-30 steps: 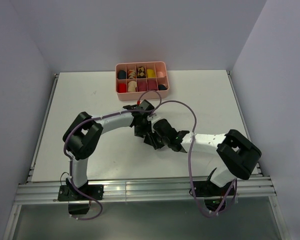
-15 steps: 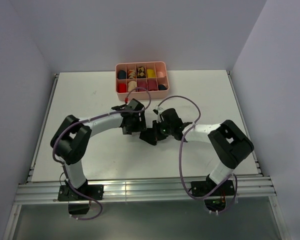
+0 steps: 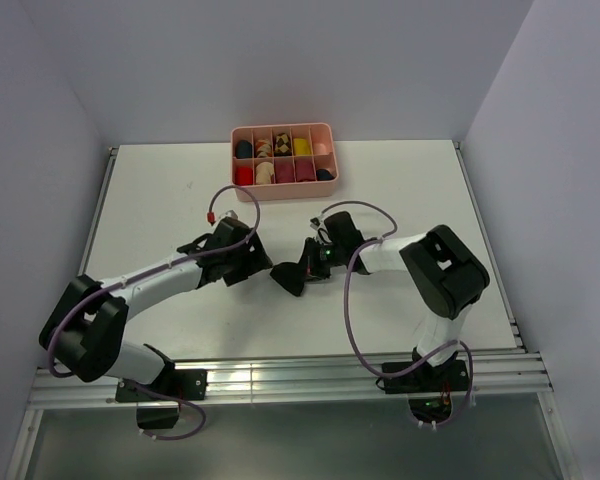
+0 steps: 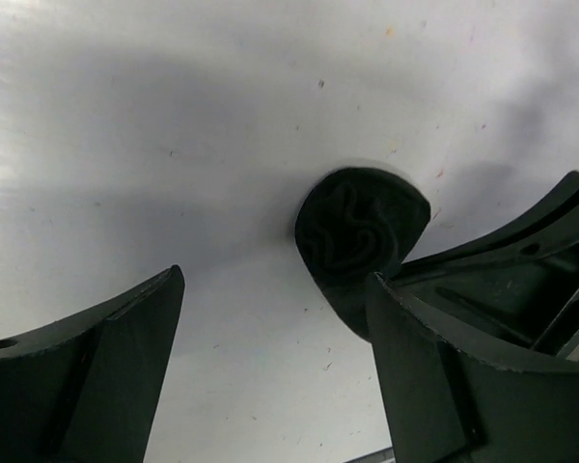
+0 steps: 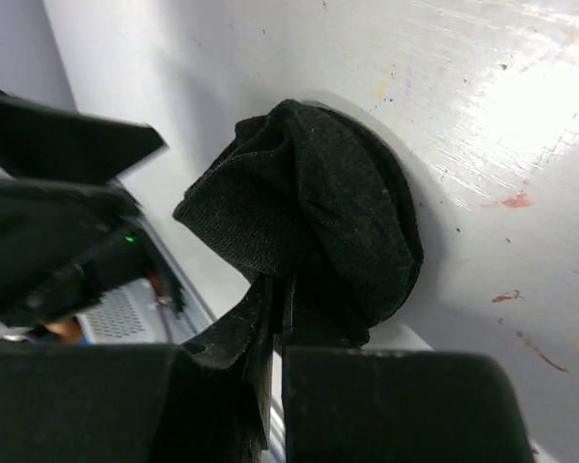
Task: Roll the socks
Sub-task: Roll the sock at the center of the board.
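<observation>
Fingers of my right gripper (image 5: 280, 289) pinch the rolled black sock (image 5: 309, 212) midway between the table's (image 3: 400, 180) side edges; my left gripper (image 4: 275, 289) gapes wide, released, just beside it.

The white counter (image 3: 160, 200) before me bears a pink tray (image 3: 280, 191) at its far edge and a rolled black sock (image 3: 288, 279) near the middle.
</observation>
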`<state>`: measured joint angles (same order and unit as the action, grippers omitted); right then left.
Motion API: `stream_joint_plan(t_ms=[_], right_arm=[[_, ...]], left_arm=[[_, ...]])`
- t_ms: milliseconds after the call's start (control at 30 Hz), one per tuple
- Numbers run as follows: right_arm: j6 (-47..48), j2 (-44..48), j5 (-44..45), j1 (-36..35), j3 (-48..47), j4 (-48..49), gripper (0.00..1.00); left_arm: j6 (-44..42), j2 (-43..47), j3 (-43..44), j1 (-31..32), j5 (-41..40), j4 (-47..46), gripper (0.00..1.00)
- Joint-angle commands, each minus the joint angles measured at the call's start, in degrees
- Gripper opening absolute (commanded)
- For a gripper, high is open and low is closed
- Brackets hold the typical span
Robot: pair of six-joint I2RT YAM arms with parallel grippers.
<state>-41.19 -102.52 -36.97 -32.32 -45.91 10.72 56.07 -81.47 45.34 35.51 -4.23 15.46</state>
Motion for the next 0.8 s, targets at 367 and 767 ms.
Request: stream_joint_plan(t_ms=[367,767], right_arm=[[-14.62,-3.65,0.32,-0.03,0.73,7.12,0.00],[-5.06,-0.85,2.24,-0.47,1.26,7.13,0.07]], left_arm=[[4.84,-7.81,-1.84,0.53,5.90,-13.89,0.70],[3.52,-15.37,4.13,0.53,4.49,-6.95,0.48]])
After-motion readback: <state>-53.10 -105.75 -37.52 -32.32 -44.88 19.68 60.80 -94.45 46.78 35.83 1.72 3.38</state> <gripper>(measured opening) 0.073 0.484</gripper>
